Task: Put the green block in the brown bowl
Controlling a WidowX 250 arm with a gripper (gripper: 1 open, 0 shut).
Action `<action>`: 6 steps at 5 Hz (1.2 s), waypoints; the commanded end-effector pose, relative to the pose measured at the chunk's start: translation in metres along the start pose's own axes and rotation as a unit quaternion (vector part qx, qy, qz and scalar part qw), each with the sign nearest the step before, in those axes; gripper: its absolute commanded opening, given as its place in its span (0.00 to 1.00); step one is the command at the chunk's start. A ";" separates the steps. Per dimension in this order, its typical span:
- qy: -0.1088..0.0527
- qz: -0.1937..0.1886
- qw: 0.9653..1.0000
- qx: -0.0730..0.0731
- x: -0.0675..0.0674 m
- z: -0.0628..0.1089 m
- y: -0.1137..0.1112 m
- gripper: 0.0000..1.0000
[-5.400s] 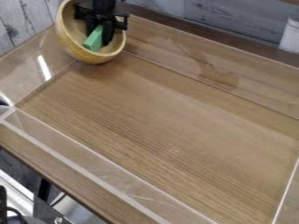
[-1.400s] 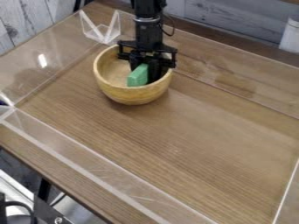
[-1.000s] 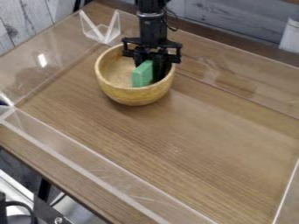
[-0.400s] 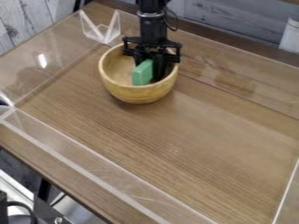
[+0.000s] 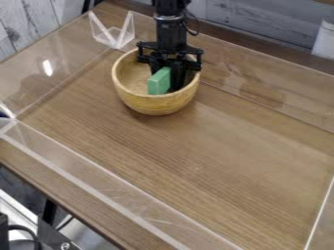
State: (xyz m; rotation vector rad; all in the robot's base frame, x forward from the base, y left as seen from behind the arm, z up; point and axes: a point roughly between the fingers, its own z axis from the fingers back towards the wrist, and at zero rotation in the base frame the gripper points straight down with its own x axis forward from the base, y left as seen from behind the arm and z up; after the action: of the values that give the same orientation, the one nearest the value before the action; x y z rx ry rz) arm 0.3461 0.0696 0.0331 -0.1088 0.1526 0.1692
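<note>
— Wooden tabletop point(image 5: 209, 161) all around; where's the green block point(image 5: 159, 80)?
— Upper middle, inside the brown bowl point(image 5: 140, 105), upright at my gripper's point(image 5: 163, 73) frame-left side — jaws closed, hold uncertain.

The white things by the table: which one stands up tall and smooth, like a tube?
The one in the far right corner. It is upright and solid-looking, while the one behind the bowl is pointy, like a crown.
</note>
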 end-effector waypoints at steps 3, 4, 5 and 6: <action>-0.024 0.006 1.000 0.005 0.010 0.013 0.004 0.00; -0.022 0.008 1.000 0.005 0.009 0.012 0.005 0.00; -0.019 0.010 1.000 0.005 0.009 0.011 0.005 0.00; -0.017 0.013 1.000 0.005 0.009 0.010 0.006 0.00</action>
State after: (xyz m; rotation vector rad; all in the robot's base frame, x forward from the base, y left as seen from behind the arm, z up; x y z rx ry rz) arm 0.3465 0.0723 0.0302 -0.1057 0.1690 0.1799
